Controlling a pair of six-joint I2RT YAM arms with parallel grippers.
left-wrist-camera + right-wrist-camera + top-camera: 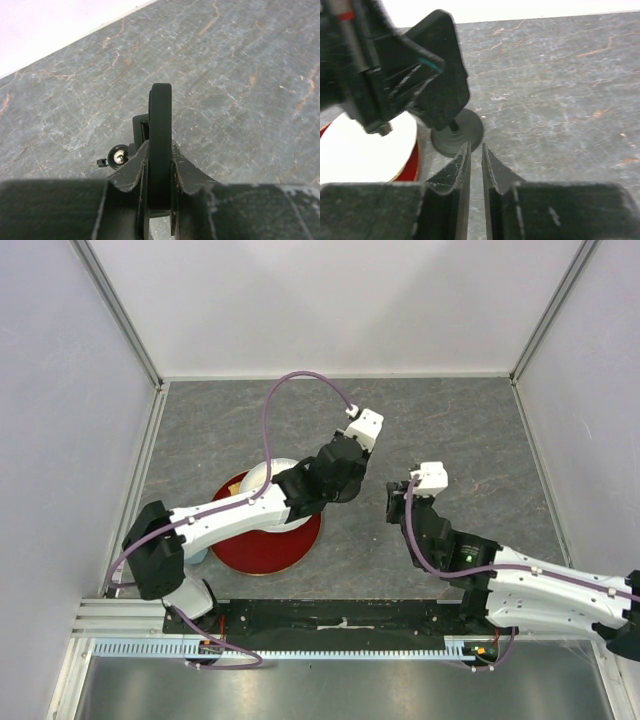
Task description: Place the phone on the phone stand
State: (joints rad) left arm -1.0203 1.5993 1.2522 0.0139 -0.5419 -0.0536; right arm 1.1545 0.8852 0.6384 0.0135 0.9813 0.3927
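Left jaws pinch phone (161,130) edge-on by phone stand (464,134), near red plate (265,548).

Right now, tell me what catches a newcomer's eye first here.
The left gripper clamps the phone edge-on at mid-table, right at the phone stand. The right gripper hangs beside the stand's base, jaws nearly closed on nothing. At near left sits a red plate holding a white dish.

The right gripper (475,148), fingers drawn nearly together around nothing, hangs near the phone stand (462,135) on a grey stone-patterned tabletop (560,100). Above the stand's round base, the blurred left gripper (420,85) clasps the phone (447,75). At left, a white plate (370,150) sits on a red plate (411,165).
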